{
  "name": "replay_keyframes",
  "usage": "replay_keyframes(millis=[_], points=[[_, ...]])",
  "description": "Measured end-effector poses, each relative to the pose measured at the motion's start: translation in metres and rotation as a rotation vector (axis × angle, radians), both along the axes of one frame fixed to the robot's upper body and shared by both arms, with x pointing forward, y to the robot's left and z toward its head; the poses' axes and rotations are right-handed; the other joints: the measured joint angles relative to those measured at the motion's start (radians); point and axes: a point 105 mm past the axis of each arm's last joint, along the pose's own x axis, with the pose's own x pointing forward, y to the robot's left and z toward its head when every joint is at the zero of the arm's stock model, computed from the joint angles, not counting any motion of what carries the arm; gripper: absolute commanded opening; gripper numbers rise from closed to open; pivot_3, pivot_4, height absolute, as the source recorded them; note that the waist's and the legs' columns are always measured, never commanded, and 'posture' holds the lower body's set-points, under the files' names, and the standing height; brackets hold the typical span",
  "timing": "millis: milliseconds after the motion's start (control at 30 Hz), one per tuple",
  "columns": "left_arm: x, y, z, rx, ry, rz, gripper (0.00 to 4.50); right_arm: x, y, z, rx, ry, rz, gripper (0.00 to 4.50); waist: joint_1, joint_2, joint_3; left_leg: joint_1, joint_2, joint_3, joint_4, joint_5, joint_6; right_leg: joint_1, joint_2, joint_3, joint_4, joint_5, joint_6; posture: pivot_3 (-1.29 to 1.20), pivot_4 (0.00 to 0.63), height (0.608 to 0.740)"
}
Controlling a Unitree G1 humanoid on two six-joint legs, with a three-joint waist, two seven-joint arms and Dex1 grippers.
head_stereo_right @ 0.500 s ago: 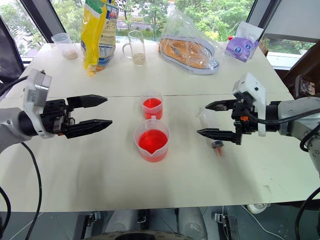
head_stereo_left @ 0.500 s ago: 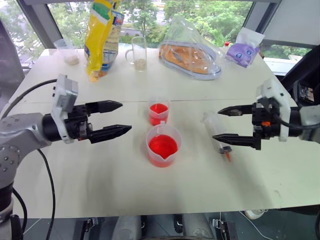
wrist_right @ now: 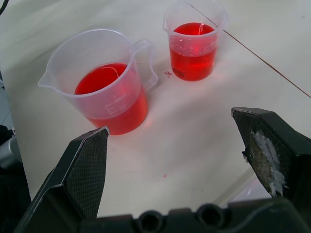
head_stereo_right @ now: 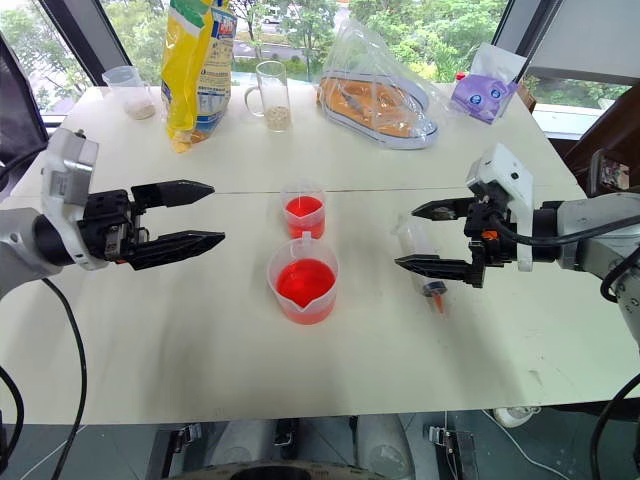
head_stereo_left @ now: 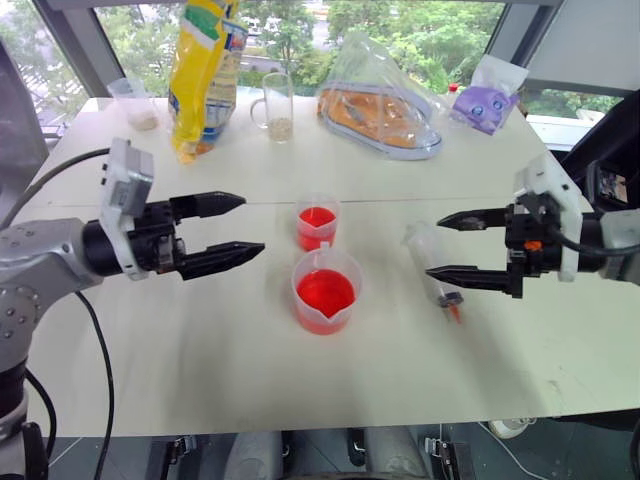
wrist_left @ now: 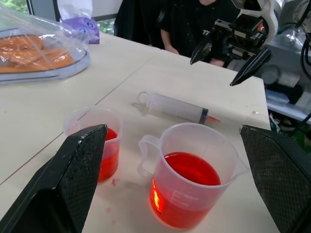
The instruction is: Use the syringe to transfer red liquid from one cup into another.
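Smooth white table [head_stereo_left: 200, 360], clear plastic syringe [head_stereo_left: 434, 262], spouted translucent beaker [head_stereo_left: 326, 291]

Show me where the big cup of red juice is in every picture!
Left eye view: the beaker sits mid-table, nearest the robot.
Right eye view: the same, left of middle.
Left wrist view: between the fingers.
Right wrist view.
Shared landmark: the smaller cup beside it.

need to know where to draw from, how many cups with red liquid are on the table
2: the wide beaker at the table's middle, and the small cup just behind it, toward the windows.
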Motion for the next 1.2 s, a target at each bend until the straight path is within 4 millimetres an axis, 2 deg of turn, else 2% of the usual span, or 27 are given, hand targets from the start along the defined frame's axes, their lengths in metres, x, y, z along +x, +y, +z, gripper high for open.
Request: replay_keyframes(millis=[567, 733, 867, 1033, 1200], points=[[0.001, -0.004, 0.0, -0.003, -0.014, -0.016, 4.5, 0.006, -0.009, 0.001, -0.002, 0.011, -0.051, 4.41, 0.0, 0.0, 0.0, 0.0, 0.0, 0.0, 0.0, 0.0, 0.0, 0.0, 0.0, 0.0, 0.0, 0.0, 0.0, 0.0, 0.15, 0.74], [0.005, -0.01, -0.004, -0.012, -0.013, -0.034, 4.5, 0.026, -0.016, 0.014, 0.003, 0.032, -0.182, 4.41, -0.003, 0.0, 0.0, 0.001, 0.0, 0.001, 0.001, 0.0, 0.0, 0.0, 0.0, 0.001, 0.001, 0.0, 0.0, 0.0, 0.15, 0.74], [0.01, -0.014, -0.005, -0.025, -0.031, -0.046, 4.5, 0.044, -0.026, 0.013, -0.028, 0.097, -0.315, 4.41, -0.002, 0.0, 0.0, 0.0, 0.0, 0.001, 0.001, 0.0, 0.0, 0.0, 0.0, 0.001, 0.0, 0.0, -0.001, 0.0, 0.15, 0.74], [0.016, -0.016, -0.006, -0.041, -0.042, -0.06, 4.5, 0.067, -0.033, 0.002, -0.026, 0.244, -0.498, 4.41, -0.002, 0.0, 0.0, 0.0, 0.0, 0.001, 0.001, 0.0, 0.0, -0.001, 0.0, 0.001, 0.0, 0.0, -0.001, 0.0, 0.15, 0.74], [0.019, -0.017, -0.004, -0.043, -0.064, -0.071, 4.5, 0.082, -0.032, -0.03, -0.067, 0.422, -0.657, 4.41, -0.002, 0.0, 0.0, -0.001, 0.0, 0.001, 0.0, 0.0, 0.0, -0.001, 0.0, 0.001, 0.001, 0.002, 0.003, 0.0, 0.15, 0.74]])
